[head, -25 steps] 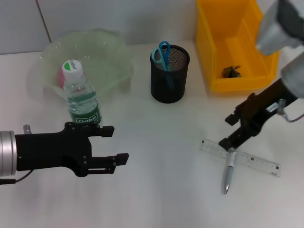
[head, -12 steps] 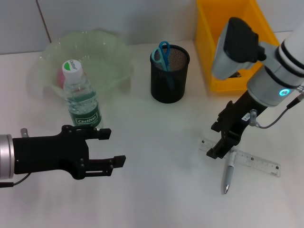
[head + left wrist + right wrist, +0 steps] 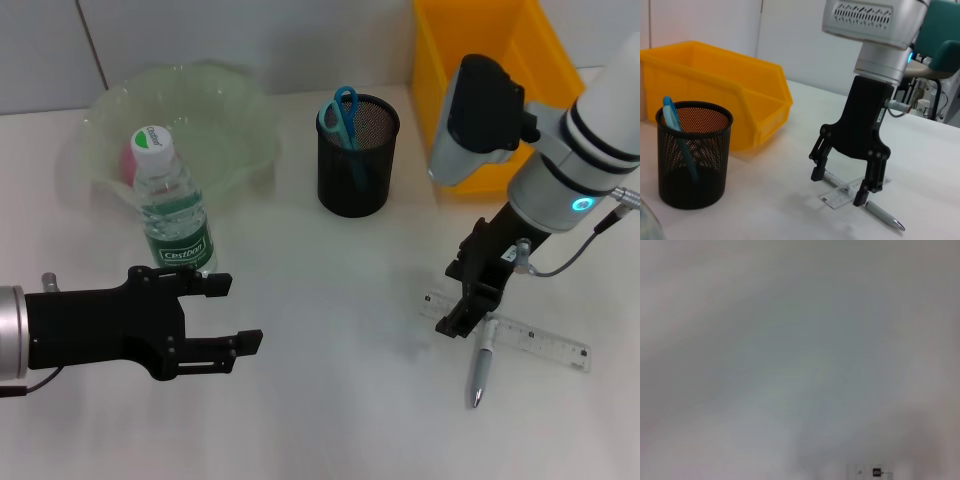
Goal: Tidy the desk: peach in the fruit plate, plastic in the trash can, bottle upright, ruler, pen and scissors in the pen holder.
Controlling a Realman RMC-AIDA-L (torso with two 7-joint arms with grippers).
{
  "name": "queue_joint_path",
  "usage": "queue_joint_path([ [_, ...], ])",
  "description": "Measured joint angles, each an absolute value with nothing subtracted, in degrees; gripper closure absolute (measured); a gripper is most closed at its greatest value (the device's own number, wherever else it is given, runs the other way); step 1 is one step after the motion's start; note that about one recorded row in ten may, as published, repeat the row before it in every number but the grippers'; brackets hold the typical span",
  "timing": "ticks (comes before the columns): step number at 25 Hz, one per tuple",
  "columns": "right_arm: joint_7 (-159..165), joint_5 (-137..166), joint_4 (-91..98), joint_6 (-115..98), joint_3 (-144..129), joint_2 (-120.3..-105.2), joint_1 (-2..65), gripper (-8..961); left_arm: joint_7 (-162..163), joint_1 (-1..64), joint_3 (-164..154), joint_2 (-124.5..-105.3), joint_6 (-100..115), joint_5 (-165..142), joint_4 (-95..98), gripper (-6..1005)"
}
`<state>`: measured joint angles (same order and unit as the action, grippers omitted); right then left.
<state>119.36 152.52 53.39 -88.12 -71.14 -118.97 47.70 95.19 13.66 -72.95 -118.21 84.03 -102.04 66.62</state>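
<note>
Right gripper is held spread, fingers over the ruler's left end, beside the pen; neither is gripped yet. Left gripper is parked open. Done: scissors in pen holder, bottle upright.

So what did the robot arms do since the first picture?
The right gripper slid a bit toward the robot's left along the ruler, open fingers over the ruler's left end, beside the pen. The left gripper, open, eased back slightly. Bottle, scissors and pen holder stayed put.
</note>
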Motion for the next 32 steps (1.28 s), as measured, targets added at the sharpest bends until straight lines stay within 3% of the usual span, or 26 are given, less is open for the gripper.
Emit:
queue_joint_path([
  [32,122.2,152.0,52.6,-84.3,-78.6,-119.53,47.3,257,95.3,13.9,-71.5,-118.16,84.3,-102.5,66.5,214],
])
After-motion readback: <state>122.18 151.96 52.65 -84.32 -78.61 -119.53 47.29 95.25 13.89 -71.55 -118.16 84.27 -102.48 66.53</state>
